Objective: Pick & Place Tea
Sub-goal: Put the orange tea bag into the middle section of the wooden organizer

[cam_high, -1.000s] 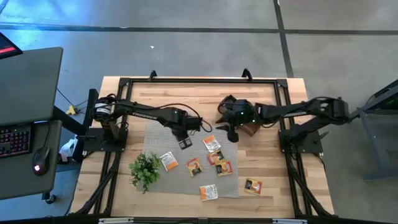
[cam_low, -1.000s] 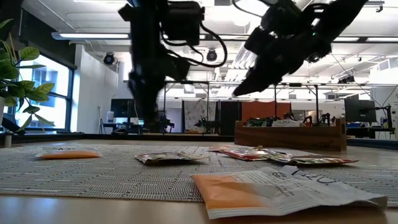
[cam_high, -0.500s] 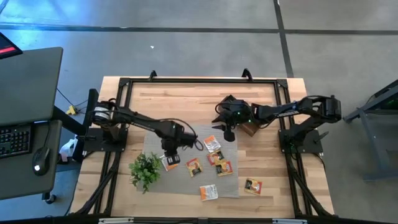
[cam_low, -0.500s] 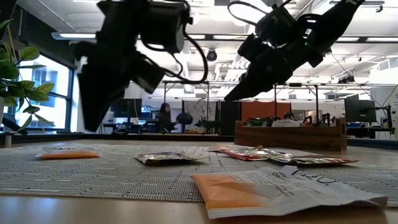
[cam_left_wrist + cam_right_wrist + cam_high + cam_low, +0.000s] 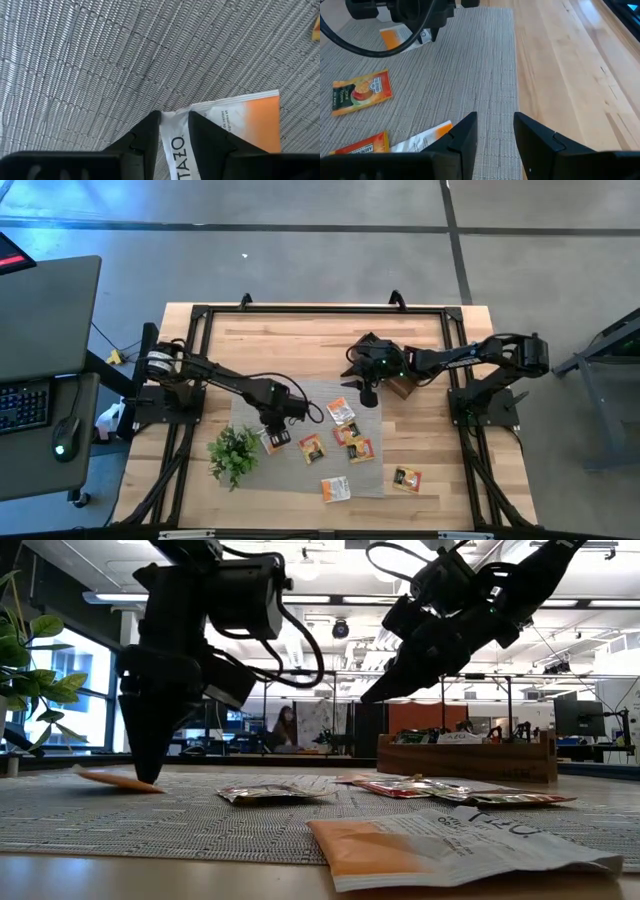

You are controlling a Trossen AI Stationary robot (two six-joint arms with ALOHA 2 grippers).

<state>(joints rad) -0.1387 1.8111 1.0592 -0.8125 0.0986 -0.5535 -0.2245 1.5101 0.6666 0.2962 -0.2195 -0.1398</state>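
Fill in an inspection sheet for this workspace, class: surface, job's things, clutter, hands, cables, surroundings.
Surface: wooden table with a grey woven mat.
Job's things: orange-and-white tea sachets scattered on the mat; one sachet lies off it on bare wood.
Clutter: green plant at the mat's corner; wooden box behind.
Hands: left hand down on the mat, fingers either side of a Tazo sachet; right hand open, above the mat, empty.
Cables: black cable looping from the left arm.
Surroundings: desk with keyboard and mouse; open office behind.
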